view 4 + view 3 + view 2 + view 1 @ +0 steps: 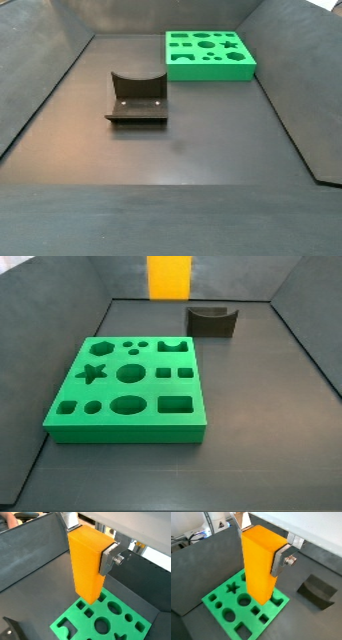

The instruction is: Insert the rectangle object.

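My gripper (261, 548) is shut on the rectangle object (258, 562), a tall smooth orange-yellow block, and holds it upright by its upper end. It shows the same way in the other wrist picture, gripper (89, 543) on block (87, 567). One silver finger (280, 561) presses a side face and the other is at the far edge. The block hangs above the green board with shaped holes (238, 577) (80, 623), clear of it. In a side view the block (168, 276) is high at the back, beyond the board (127, 391). The board also shows in a side view (207, 72), where gripper and block are out of view.
A small dark grey holder (211, 319) (136, 98) stands on the dark floor apart from the board and shows in a wrist view (318, 589). Sloping dark walls enclose the floor on all sides.
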Controlling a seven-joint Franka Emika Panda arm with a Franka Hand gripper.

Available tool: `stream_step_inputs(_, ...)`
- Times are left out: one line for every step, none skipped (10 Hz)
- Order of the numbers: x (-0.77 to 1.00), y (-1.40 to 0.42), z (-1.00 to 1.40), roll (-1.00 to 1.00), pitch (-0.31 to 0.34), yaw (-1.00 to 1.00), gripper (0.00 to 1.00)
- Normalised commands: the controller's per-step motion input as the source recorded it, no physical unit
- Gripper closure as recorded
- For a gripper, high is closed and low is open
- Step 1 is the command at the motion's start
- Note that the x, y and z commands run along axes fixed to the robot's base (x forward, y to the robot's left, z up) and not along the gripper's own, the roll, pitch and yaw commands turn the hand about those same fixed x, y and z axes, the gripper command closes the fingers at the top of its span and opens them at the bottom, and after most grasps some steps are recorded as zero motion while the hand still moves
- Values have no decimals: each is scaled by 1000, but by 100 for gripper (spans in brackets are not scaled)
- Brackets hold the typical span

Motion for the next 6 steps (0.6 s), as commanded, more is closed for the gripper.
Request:
stream_step_inputs(200, -611, -1000, 116, 10, 180, 100)
stream_step_inputs(289, -357, -1000, 57, 50, 206, 100)
stream_step_inputs(354, -197, -997, 0, 100, 209, 100)
stream_step_inputs(286, -157, -874, 79, 97, 97, 100)
stream_step_inputs(126, -137, -746, 43, 34, 0, 100)
stream_step_inputs(157, -240, -717, 77, 43, 0, 100)
